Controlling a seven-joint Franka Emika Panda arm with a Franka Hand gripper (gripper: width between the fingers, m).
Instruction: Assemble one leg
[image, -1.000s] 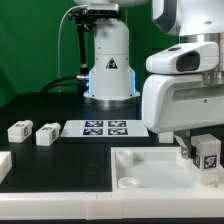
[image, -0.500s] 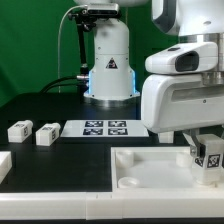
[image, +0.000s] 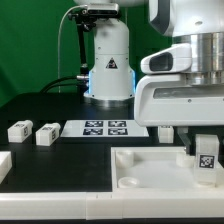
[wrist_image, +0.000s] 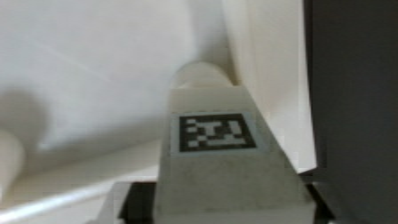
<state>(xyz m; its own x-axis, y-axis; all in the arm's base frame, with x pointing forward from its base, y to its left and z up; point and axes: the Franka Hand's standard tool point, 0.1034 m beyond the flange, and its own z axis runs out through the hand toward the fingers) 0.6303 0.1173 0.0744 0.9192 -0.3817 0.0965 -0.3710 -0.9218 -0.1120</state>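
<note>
Leg (image: 206, 152), about as high as before

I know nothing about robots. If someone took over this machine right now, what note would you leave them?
Pincer: shut on one leg, held over the tabletop at the exterior view's right.
A loose leg and a second loose leg lie on the table at the exterior view's left, beside the marker board.
Done: one leg picked up and brought to the tabletop.
Left: seat it into the tabletop, then let go. Whether it has entered cannot be seen.
</note>
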